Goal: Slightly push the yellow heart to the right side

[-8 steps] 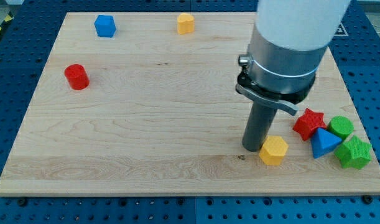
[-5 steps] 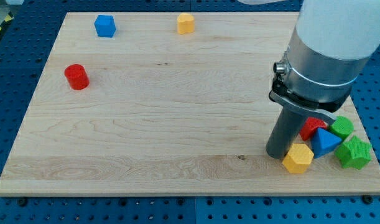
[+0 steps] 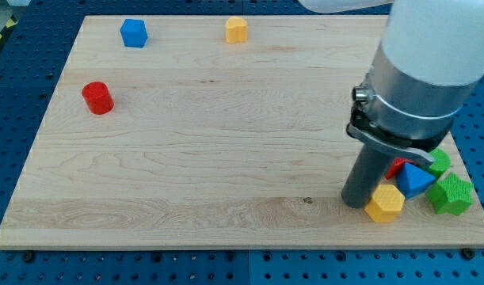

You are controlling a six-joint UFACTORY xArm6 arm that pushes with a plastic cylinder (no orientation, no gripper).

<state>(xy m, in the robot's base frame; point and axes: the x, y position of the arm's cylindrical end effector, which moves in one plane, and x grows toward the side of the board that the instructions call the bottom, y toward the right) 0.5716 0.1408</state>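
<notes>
My tip [image 3: 357,203] rests on the wooden board [image 3: 186,158] near its bottom right. It touches the left side of a yellow block [image 3: 384,204], which looks many-sided; I cannot tell if it is the heart. That block sits just below-left of a blue triangular block [image 3: 416,180]. A second yellow block [image 3: 237,29] lies at the view's top, far from the tip.
A red star block [image 3: 397,167], mostly hidden by the rod, and two green blocks [image 3: 440,162] [image 3: 451,195] cluster with the blue triangle at the right edge. A blue cube [image 3: 133,32] and a red cylinder [image 3: 97,97] lie at the upper left.
My tip has moved to the view's right and pushed the near yellow block with it, up to the cluster of red, blue and green blocks. The last step was small.
</notes>
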